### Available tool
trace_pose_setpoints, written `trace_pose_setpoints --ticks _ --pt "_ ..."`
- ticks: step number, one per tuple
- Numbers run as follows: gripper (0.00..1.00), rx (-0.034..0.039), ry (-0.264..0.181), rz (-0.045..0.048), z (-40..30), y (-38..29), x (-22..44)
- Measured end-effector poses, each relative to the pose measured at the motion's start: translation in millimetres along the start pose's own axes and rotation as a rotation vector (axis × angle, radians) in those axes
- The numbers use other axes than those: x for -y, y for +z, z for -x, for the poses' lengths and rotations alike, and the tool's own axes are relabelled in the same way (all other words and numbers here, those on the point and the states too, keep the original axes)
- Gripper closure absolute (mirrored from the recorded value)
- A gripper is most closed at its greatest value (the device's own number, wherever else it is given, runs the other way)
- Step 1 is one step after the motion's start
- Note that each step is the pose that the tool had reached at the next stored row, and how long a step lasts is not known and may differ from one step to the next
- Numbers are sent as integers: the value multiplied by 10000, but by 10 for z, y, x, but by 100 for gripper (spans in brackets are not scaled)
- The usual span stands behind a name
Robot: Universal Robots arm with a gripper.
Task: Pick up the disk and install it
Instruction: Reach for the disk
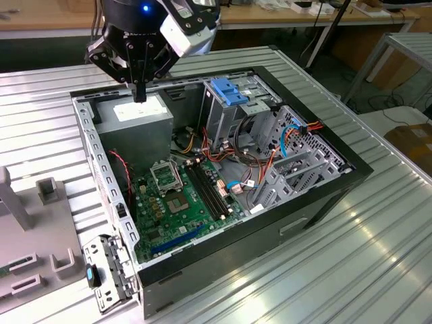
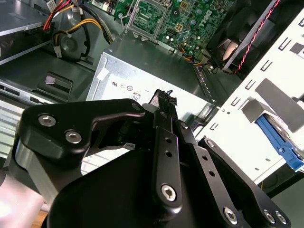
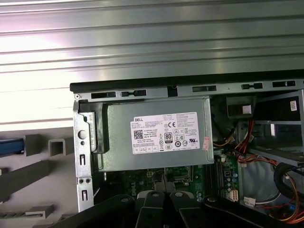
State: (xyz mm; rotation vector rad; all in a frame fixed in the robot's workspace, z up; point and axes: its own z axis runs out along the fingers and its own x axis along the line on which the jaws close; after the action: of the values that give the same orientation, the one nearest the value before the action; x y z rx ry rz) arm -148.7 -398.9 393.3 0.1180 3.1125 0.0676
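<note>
Gripper (image 1: 140, 96): pressed together, empty, just above power supply (image 1: 135, 120).
Disk (image 2: 280, 145): blue rail peeking beyond power supply, outside case wall (image 2: 247, 107); untouched.
Progress: early, with pickup and install both left.

The worktop (image 1: 364, 263) is formed of ribbed metal slats. An open computer case (image 1: 236, 263) is laid on its side on the worktop. A grey fixture (image 1: 40, 250) with upright blocks is set just beside the case, at the exterior view's left.
</note>
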Motion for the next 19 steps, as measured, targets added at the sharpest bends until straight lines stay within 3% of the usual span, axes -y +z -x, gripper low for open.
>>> trace_pose_setpoints --ticks 19 --pt "89 0 0 0 -98 -3 8"
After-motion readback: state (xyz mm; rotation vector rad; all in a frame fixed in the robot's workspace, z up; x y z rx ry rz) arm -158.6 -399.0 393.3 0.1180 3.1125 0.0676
